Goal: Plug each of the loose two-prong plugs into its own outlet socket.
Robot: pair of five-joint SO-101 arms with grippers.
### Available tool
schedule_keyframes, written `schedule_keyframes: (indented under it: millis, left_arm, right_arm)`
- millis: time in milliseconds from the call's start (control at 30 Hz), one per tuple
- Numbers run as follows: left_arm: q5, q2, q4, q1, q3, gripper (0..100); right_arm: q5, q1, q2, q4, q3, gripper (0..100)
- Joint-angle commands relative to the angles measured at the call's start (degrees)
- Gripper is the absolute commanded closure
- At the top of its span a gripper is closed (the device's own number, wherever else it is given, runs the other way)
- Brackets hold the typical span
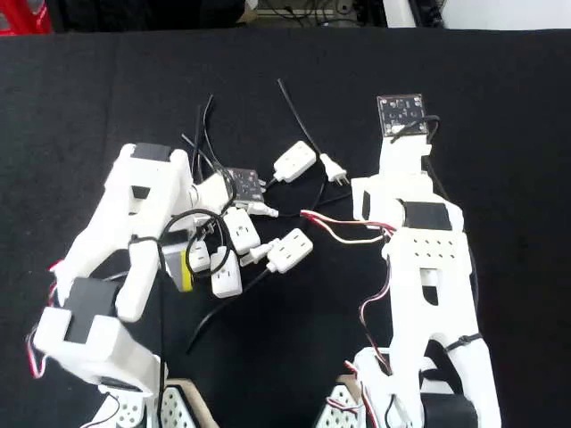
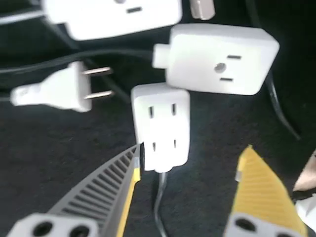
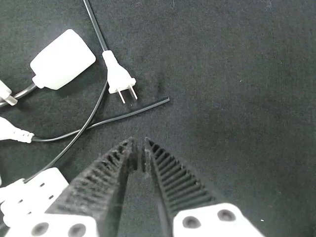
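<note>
— Starting with the left gripper point(image 2: 191, 150). Spread or pinching?

— Spread wide, pinching nothing. Just grazing a small outlet socket point(image 2: 160, 126) with the tip of the grey finger point(image 2: 106, 190), and well apart from it on the side of the yellow finger point(image 2: 259, 190).

— And past those fingertips?

— Beyond the small socket, a larger socket block point(image 2: 217, 59), right up against its far end; contact hard to judge. Off to the grey finger's side, a loose two-prong plug point(image 2: 54, 91), prongs aimed at the small socket but stopping short of it. Farthest out, another white block point(image 2: 108, 15).

— Same question for the right gripper point(image 3: 140, 145).

— Pressed almost together at the tips, with nothing between them, over bare black cloth point(image 3: 237, 74).

— Anything ahead of it?

— Ahead of the tips and a little to one side, a second two-prong plug point(image 3: 118, 79), prongs pointing back toward the gripper, unplugged. Just beside that and farther out, a rounded socket point(image 3: 61, 59). Between plug and fingertips, a loose black cable end point(image 3: 126, 114). Close beside one finger's base, a slotted socket point(image 3: 34, 195).
</note>
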Motion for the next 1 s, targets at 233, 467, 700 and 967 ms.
schedule_keyframes:
  millis: [233, 467, 700, 967]
  left_arm:
    - [1.93, 13.89, -10.02, -0.66, -1.98, 67]
    - [8.70, 9.49, -9.93, -0.04, 1.10, 97]
    - [22.86, -7.91, -10.73, -3.65, 5.32, 97]
    - [19.25, -14.42, -31.65, -15.43, 15.60, 97]
  right_arm:
    - [0.00, 0.79, -1.71, -0.97, -0.48, 96.6]
    - [0.00, 0.70, -1.71, -1.14, -0.48, 96.6]
    - [0.00, 0.70, -1.71, -2.11, -0.22, 96.6]
    - [0.09, 0.62, -1.71, -2.11, -0.13, 96.6]
